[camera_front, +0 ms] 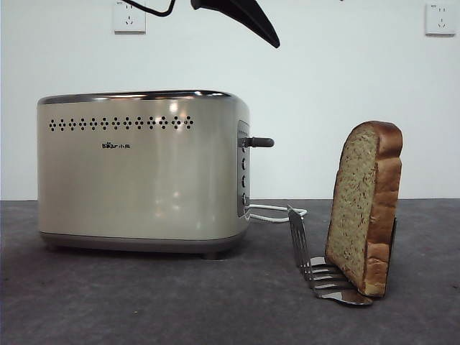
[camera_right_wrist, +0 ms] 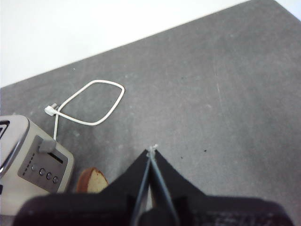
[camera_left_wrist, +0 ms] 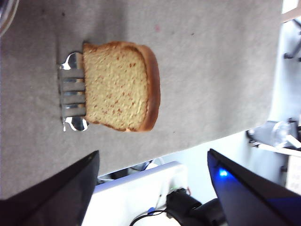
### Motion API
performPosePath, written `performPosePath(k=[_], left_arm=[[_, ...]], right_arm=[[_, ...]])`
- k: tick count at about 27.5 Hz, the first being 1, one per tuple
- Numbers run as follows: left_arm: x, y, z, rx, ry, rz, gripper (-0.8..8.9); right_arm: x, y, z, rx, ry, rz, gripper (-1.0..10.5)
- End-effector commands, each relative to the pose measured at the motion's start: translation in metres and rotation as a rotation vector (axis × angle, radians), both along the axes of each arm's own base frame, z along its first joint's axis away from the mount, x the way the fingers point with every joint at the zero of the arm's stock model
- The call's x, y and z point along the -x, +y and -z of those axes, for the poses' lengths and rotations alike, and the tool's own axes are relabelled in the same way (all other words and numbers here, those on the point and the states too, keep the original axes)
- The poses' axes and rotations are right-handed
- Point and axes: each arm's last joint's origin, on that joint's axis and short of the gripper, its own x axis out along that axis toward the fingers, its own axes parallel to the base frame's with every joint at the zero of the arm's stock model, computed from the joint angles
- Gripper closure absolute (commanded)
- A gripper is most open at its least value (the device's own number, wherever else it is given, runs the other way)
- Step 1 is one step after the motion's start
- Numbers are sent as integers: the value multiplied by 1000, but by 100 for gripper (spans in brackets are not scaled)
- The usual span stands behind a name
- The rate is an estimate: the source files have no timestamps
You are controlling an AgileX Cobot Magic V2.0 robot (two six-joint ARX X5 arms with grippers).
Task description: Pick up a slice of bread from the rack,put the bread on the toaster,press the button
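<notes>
The slice of bread (camera_front: pixel 363 208) stands upright in the far slot of the small silver rack (camera_front: pixel 316 266), to the right of the cream toaster (camera_front: pixel 140 172). The toaster's grey lever (camera_front: pixel 259 142) is up. From high above, the left wrist view shows the bread (camera_left_wrist: pixel 117 84) and the rack (camera_left_wrist: pixel 73 96), with my left gripper (camera_left_wrist: pixel 153 153) open wide and clear of them. My right gripper (camera_right_wrist: pixel 151 150) is shut on nothing, up over bare table beside the toaster (camera_right_wrist: pixel 23 155) and the bread's top (camera_right_wrist: pixel 91 180). A black jaw tip (camera_front: pixel 241 18) hangs above the toaster.
A white power cord (camera_front: pixel 277 212) loops on the dark table (camera_front: pixel 144 302) behind the toaster's lever end, and shows again as the cord (camera_right_wrist: pixel 89 101) in the right wrist view. Two wall sockets (camera_front: pixel 129 16) sit on the white wall. The table's edge (camera_left_wrist: pixel 188 150) runs near the rack.
</notes>
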Motion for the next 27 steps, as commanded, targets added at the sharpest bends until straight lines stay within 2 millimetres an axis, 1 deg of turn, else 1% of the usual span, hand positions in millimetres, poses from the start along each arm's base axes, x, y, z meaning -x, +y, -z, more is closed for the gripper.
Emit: performPosePath(k=[1, 6, 8, 10, 12, 16, 21, 22, 23, 27], left_arm=[[-1, -12, -1, -55, -31, 35, 426], [-7, -40, -5, -161, -67, 95, 426], [-9, -49, -1, -223, -70, 118, 424], [-13, -58, 7, -255, -68, 136, 352], [-16, -63, 13, -264, -66, 134, 314], [-17, -68, 18, -306, -135, 144, 312], [-19, -68, 20, -343, -184, 167, 305], [-19, -69, 20, -343, -190, 174, 273], [-19, -70, 20, -340, -194, 182, 218], [-21, -81, 37, -343, -146, 201, 215]], right_arm=[[0, 0, -1, 6, -6, -7, 946], [0, 0, 0, 6, -2, -7, 946], [1, 0, 0, 6, 9, -7, 946], [2, 0, 2, 6, 24, -7, 946], [2, 0, 3, 7, 36, -7, 946], [3, 0, 4, 6, 46, -7, 946], [3, 0, 4, 6, 46, -7, 946], [3, 0, 4, 7, 46, -7, 946], [2, 0, 4, 7, 45, -7, 946], [3, 0, 4, 6, 46, -7, 946]])
